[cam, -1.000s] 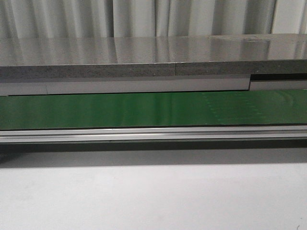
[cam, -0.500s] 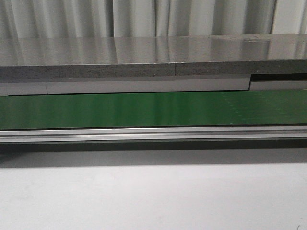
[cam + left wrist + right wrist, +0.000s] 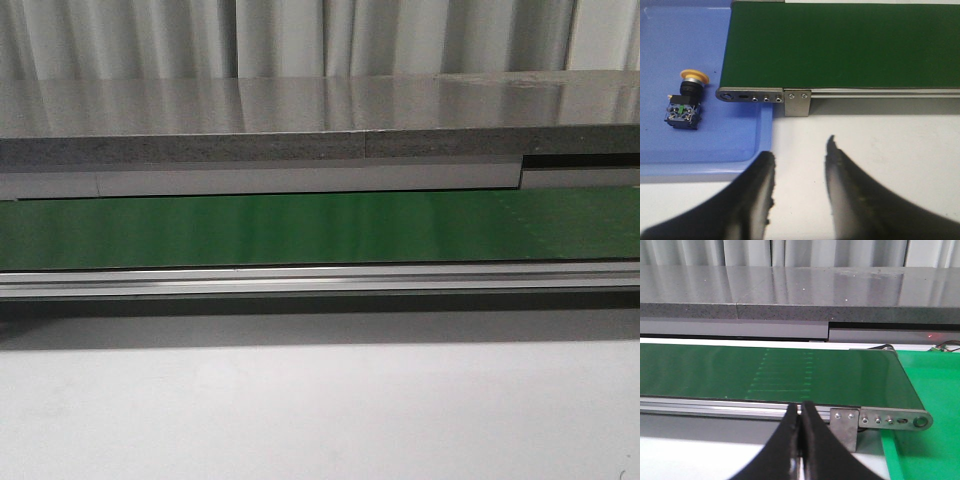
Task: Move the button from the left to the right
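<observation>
button (image 3: 686,98): in the left wrist view, laid on its side in the blue tray (image 3: 715,145), beside the green conveyor belt (image 3: 840,45); left gripper (image 3: 797,165) spread apart, empty. right wrist view: right gripper (image 3: 800,427) pressed closed, empty, before the belt; green tray (image 3: 935,405) alongside. front view: belt only.

Right pincer (image 3: 801,412) closed before green belt (image 3: 765,372).

An industrial test bench: green conveyor belt (image 3: 320,230) on aluminium rails, curtained backdrop (image 3: 300,38).

Three views sharing green belt (image 3: 320,228)
</observation>
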Robot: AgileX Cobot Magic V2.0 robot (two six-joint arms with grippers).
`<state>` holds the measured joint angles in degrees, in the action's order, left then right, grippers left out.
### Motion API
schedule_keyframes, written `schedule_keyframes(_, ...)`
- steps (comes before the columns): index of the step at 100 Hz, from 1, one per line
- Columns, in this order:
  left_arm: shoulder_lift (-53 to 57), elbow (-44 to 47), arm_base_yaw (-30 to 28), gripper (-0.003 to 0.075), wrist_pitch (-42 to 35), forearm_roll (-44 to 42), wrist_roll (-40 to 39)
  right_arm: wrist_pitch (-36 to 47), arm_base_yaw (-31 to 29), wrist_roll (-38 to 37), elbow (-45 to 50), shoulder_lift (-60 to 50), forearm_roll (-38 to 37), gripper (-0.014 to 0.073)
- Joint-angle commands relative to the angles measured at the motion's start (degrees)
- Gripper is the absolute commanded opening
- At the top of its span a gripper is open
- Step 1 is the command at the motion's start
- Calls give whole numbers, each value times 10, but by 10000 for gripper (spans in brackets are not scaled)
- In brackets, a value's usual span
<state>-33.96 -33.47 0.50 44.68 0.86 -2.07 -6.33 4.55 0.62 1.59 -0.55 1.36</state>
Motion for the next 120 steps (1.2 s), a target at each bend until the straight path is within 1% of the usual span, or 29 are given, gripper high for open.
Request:
schedule_keyframes(1,-5,-21,4,549,-35,5,-4,49,0,1,-8,-12,-4,-67)
schedule_keyframes(2,-5,-21,4,575,-35,5,-4,49,0,1,-8,-12,-4,-67)
schedule_keyframes(7,-5,-21,4,639,-36,5,-4,49,0,1,-8,-12,-4,-67)
schedule_keyframes(12,-5,-21,4,659,-36,5,-4,49,0,1,-8,-12,-4,-67)
schedule_keyframes(18,-5,-21,4,651,-49,14,-4,49,0,1,-8,-12,-4,-67)
schedule_keyframes(27,-5,-28,4,603,-53,26,-4,49,0,1,-8,-12,-4,-67)
schedule_keyframes(30,-5,-30,4,587,-53,15,-4,49,0,1,-8,-12,-4,-67)
schedule_keyframes(36,-12,-43,4,581,-43,-12,-4,49,0,1,-8,-12,-4,-67)
schedule_keyframes(46,-42,-77,-5,582,1,-50,-4,49,0,1,-8,-12,-4,-67)
schedule_keyframes(59,-107,-133,-31,582,38,-83,-4,49,0,1,-8,-12,-4,-67)
schedule_keyframes(80,-218,-205,-80,582,35,-86,-4,49,0,1,-8,-12,-4,-67)
schedule_keyframes(95,-308,-248,-133,582,9,-88,-4,49,0,1,-8,-12,-4,-67)
schedule_keyframes(105,-375,-282,-174,581,5,-88,-4,49,0,1,-8,-12,-4,-67)
schedule_keyframes(120,-473,-324,-203,581,-38,-89,21,49,0,1,-8,-12,-4,-67)
